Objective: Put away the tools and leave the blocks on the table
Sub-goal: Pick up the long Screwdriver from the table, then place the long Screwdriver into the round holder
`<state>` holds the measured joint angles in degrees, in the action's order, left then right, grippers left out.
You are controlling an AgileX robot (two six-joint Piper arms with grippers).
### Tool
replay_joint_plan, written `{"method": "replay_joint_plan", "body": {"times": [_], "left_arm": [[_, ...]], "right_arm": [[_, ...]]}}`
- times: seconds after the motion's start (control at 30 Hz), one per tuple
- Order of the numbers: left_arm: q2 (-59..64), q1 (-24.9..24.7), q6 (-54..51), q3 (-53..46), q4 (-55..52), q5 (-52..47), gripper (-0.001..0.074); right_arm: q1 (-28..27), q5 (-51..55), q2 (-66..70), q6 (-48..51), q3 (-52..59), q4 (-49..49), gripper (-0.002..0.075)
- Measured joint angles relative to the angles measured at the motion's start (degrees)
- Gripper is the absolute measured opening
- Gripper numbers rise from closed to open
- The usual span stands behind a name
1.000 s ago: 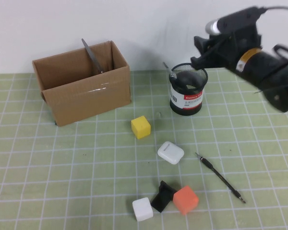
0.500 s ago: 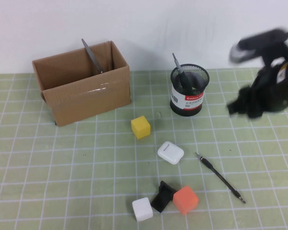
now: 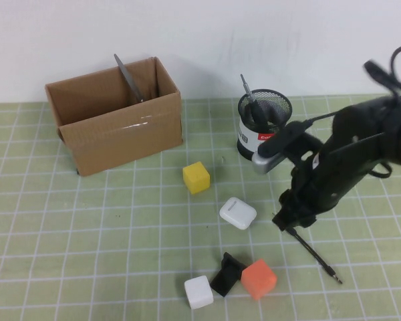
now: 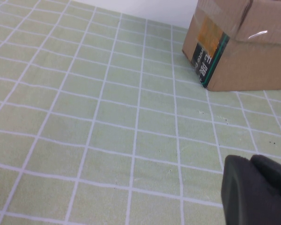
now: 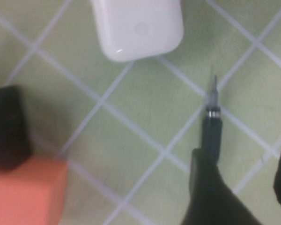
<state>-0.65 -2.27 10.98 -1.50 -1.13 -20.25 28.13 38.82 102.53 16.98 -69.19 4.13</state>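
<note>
Right gripper (image 3: 293,221) has dropped from beside the mesh cup (image 3: 263,125) to the rod (image 3: 313,255), fingers (image 5: 207,192) part open above its far end; rod lies on the table (image 3: 87,227). Left gripper (image 4: 257,187) low near the box (image 3: 113,124), shut and empty

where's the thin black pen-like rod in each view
High view: the rod lies on the mat, its far end under the right gripper.
Left wrist view: not in it; the left gripper is beside the cardboard box.
Right wrist view: the rod runs under the left finger.
Shared landmark: white earbud case.
</note>
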Motion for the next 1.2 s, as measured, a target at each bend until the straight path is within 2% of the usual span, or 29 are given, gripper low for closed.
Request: {"method": "replay_joint_plan", "body": {"times": [0.23, 0.3, 0.37, 0.57, 0.73, 0.83, 0.9, 1.03, 1.2], "left_arm": [[0.00, 0.00, 0.00, 0.00, 0.00, 0.00, -0.0004], [0.00, 0.00, 0.00, 0.00, 0.00, 0.00, -0.0004], [0.00, 0.00, 0.00, 0.00, 0.00, 0.00, -0.0004], [0.00, 0.00, 0.00, 0.00, 0.00, 0.00, -0.0004], [0.00, 0.00, 0.00, 0.00, 0.00, 0.00, -0.0004], [0.00, 0.00, 0.00, 0.00, 0.00, 0.00, -0.0004], [0.00, 0.00, 0.00, 0.00, 0.00, 0.00, -0.0004], [0.00, 0.00, 0.00, 0.00, 0.00, 0.00, -0.0004], [0.00, 0.00, 0.00, 0.00, 0.00, 0.00, -0.0004]], "right_arm": [[0.00, -2.78, 7.00, 0.00, 0.00, 0.00, 0.0256], [0.00, -2.58, 7.84, -0.47, -0.10, 0.11, 0.0162], [0.00, -1.97, 7.75, -1.14, -0.10, 0.01, -0.0008], [0.00, -1.53, 1.96, -2.74, -2.46, -0.91, -0.0003], [-0.10, -5.36, -4.70, -6.84, -9.88, -7.10, -0.0003], [-0.67, -15.22, -6.74, -14.08, -12.63, -14.68, -0.0003], [-2.09, -25.51, -6.85, -20.72, -12.61, -19.29, -0.0003], [-5.69, -42.37, -5.03, -28.58, -12.61, -19.61, -0.0003], [-6.38, -53.58, -1.19, -29.38, -12.61, -19.19, -0.0003]]}}
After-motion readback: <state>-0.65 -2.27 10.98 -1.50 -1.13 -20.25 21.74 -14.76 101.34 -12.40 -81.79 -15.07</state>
